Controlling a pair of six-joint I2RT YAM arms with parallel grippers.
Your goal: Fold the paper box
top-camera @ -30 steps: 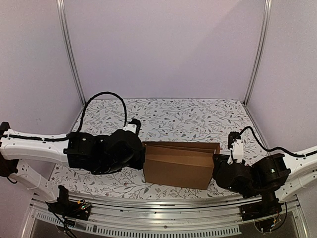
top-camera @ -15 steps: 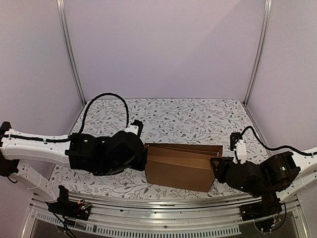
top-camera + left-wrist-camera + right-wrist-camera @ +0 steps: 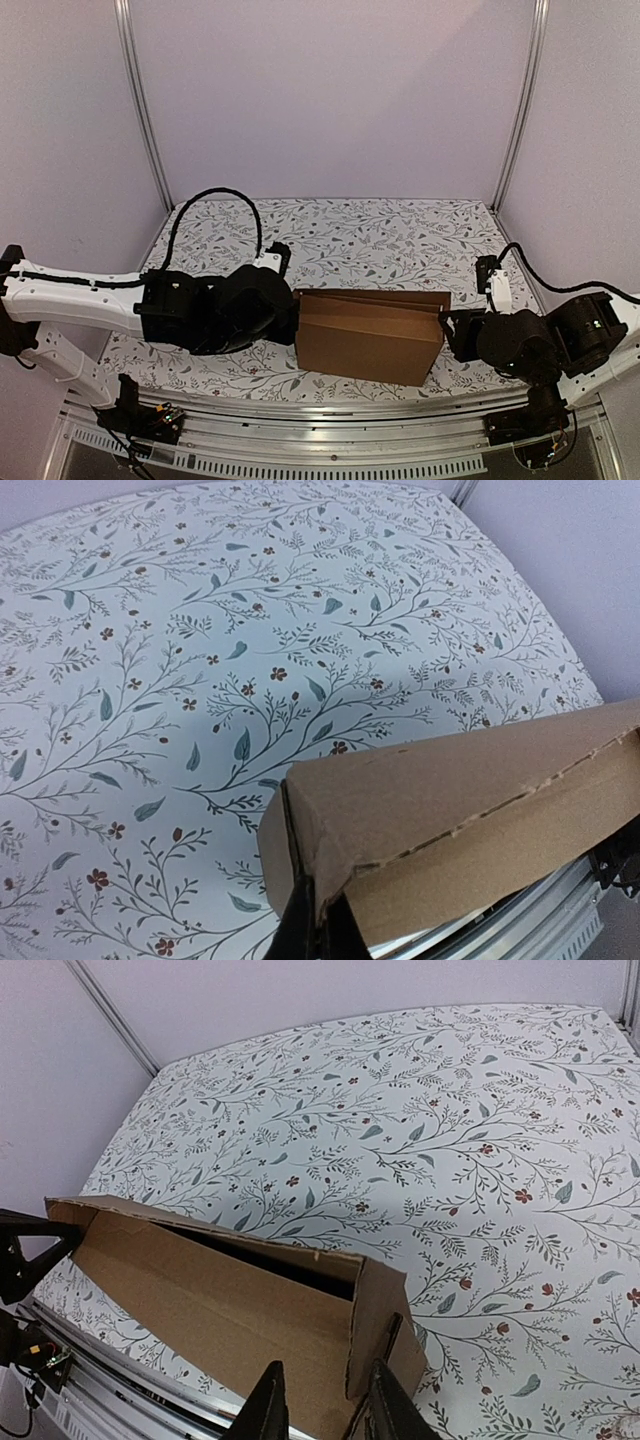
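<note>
The paper box (image 3: 368,338) sits at the near middle of the floral tabletop (image 3: 350,235), close to the front edge and between the two arms.

Against the frame one second back, we note:
- The box has slid slightly toward the right.
- The left arm has followed it the same way.
- The right arm has drawn back toward its own side, so its wrist now sits further from the box end.

The long axis of the box runs left to right across the tabletop, and the right end sits slightly nearer the front edge. The broad brown panel faces the arm bases. In the right wrist view a dark slit is open along the top, under the upper flap.

The left end effector (image 3: 293,322) is at the left end of the box. In the left wrist view its fingers (image 3: 300,935) are pressed together on the cardboard edge at that corner.

The right end effector (image 3: 447,335) is at the right end of the box. Its fingers (image 3: 268,1405) stand apart, and the end corner of the box rises between them. We cannot tell whether they touch it.
</note>
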